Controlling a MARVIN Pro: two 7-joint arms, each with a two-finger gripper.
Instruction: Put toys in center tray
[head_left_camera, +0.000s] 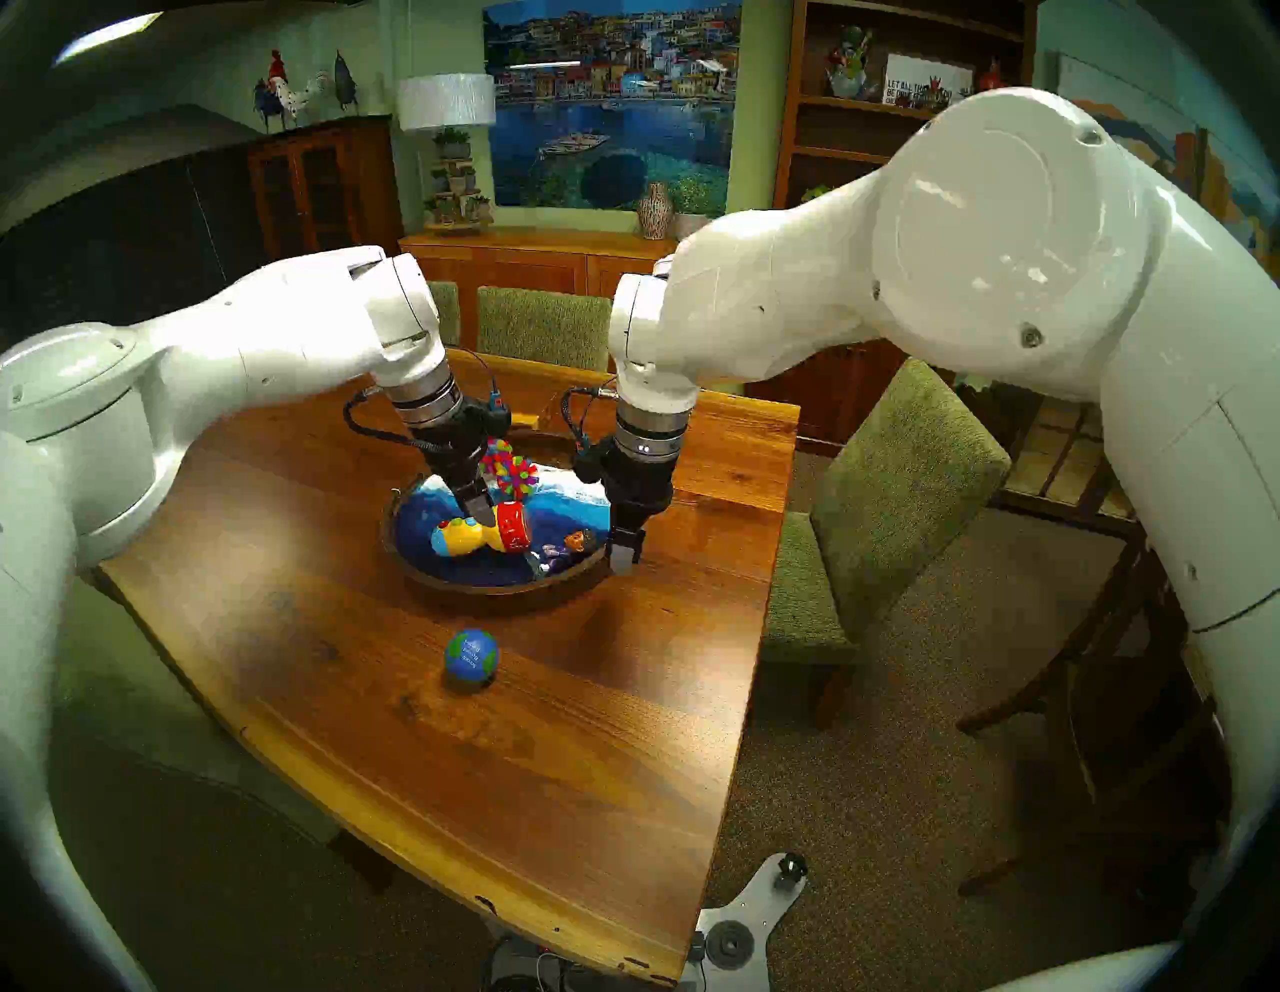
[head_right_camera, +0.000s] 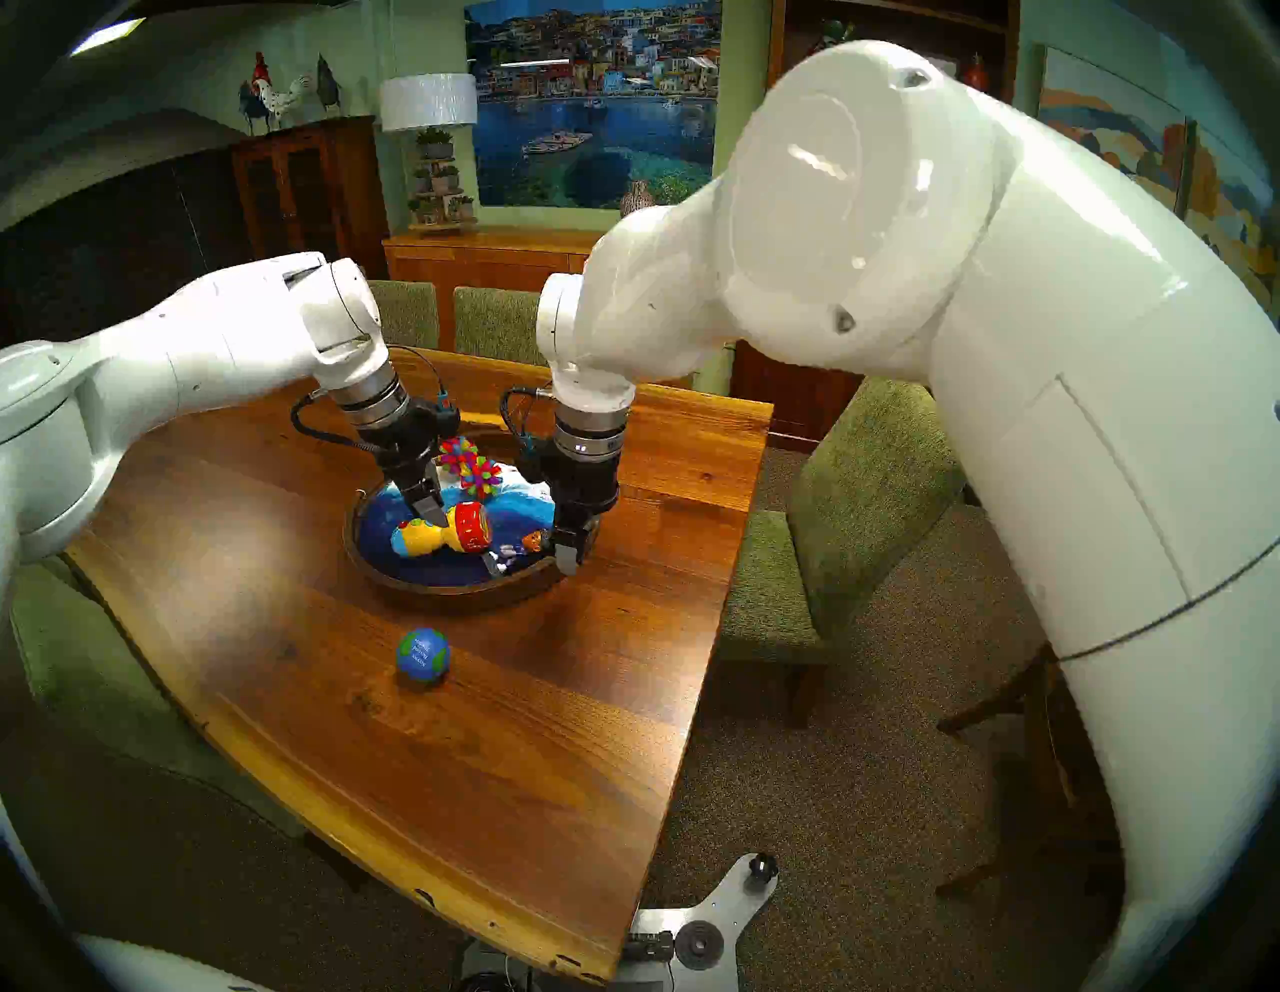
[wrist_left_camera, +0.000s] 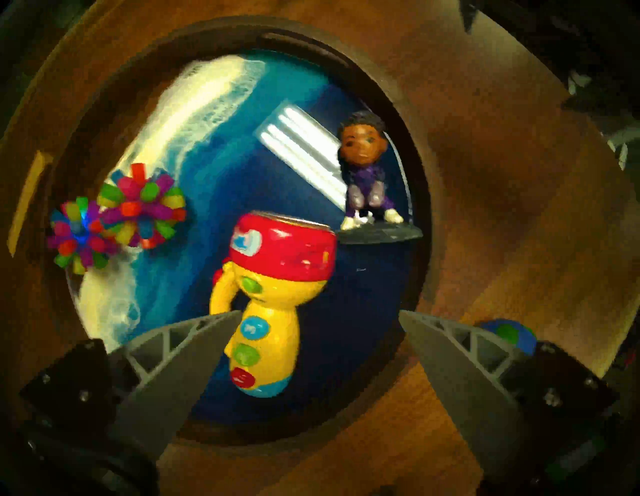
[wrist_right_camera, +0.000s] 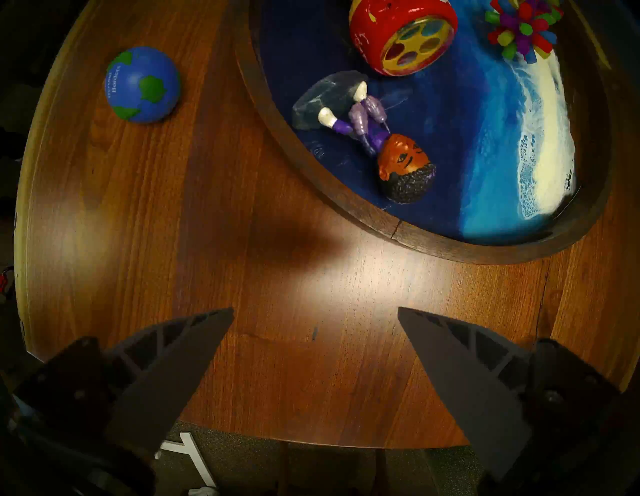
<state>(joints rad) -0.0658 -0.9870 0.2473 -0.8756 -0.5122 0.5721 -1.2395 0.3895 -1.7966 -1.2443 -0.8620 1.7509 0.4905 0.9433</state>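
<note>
Both sets of fingers are being held wide and empty; the globe ball (head_left_camera: 472, 659) is lying alone on the tabletop (head_left_camera: 346, 693), best straddled from above, then carried to the tray (head_left_camera: 415, 575).

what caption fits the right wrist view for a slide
Open right claw above the table, globe ball left outside the tray holding doll, flashlight and spiky ball.

right claw (wrist_right_camera: 315, 324) spread, empty, over table (wrist_right_camera: 311, 294) | globe ball (wrist_right_camera: 142, 85) outside tray (wrist_right_camera: 346, 204) | doll (wrist_right_camera: 374, 138) lying inside
</note>
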